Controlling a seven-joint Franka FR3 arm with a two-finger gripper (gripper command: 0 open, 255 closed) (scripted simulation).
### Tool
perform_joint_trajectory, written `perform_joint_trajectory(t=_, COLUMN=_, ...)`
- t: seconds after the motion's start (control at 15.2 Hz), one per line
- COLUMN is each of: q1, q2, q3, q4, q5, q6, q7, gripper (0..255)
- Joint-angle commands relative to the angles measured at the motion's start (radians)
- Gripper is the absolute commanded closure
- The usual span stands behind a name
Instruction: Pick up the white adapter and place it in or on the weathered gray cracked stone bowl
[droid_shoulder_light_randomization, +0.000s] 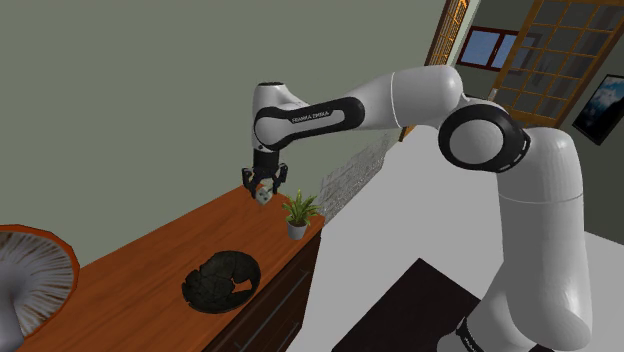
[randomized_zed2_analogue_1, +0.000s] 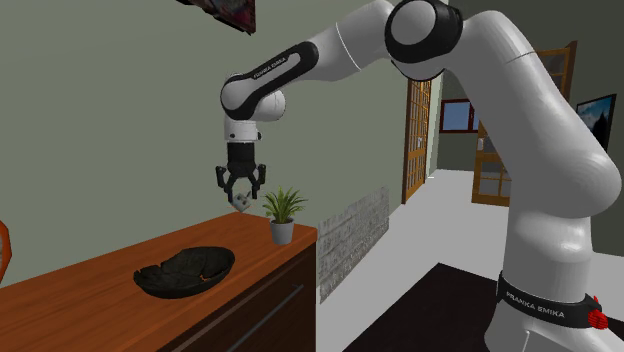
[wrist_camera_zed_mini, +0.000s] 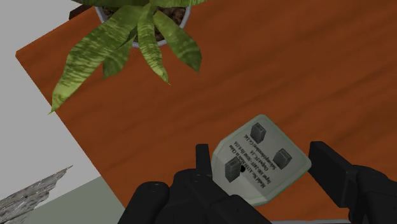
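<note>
My black gripper (droid_shoulder_light_randomization: 264, 188) (randomized_zed2_analogue_1: 241, 194) (wrist_camera_zed_mini: 263, 160) is shut on the white adapter (droid_shoulder_light_randomization: 262, 197) (randomized_zed2_analogue_1: 242, 202) (wrist_camera_zed_mini: 259, 158) and hangs in the air above the wooden counter (droid_shoulder_light_randomization: 130, 290) (randomized_zed2_analogue_1: 80, 300) (wrist_camera_zed_mini: 286, 63). The adapter's face with dark prongs and a printed label points at the wrist camera. The dark cracked stone bowl (droid_shoulder_light_randomization: 222, 280) (randomized_zed2_analogue_1: 185, 270) rests on the counter, lower and towards the shoulder view's left of the gripper. The bowl holds nothing.
A small potted green plant (droid_shoulder_light_randomization: 298, 213) (randomized_zed2_analogue_1: 283, 212) (wrist_camera_zed_mini: 133, 32) stands at the counter's corner, close beside the gripper. A big mushroom-shaped object (droid_shoulder_light_randomization: 30, 275) sits at the counter's far left. A low grey stone wall (droid_shoulder_light_randomization: 350, 170) (randomized_zed2_analogue_1: 350, 225) runs beyond the counter's end.
</note>
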Motion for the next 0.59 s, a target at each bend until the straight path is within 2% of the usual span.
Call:
perform_joint_trajectory(t=0.0, q1=0.000, q2=-0.009, q3=0.001, q4=0.014, q5=0.001, q6=-0.023, q7=0.000, gripper=255)
perform_joint_trajectory(t=0.2, q1=0.000, q2=-0.020, q3=0.002, q4=0.035, q5=0.003, q6=-0.055, q7=0.000, gripper=255)
perform_joint_trajectory(t=0.53, q1=0.063, q2=-0.089, q3=0.030, q4=-0.075, q5=0.000, q6=-0.013, q7=0.095, gripper=255)
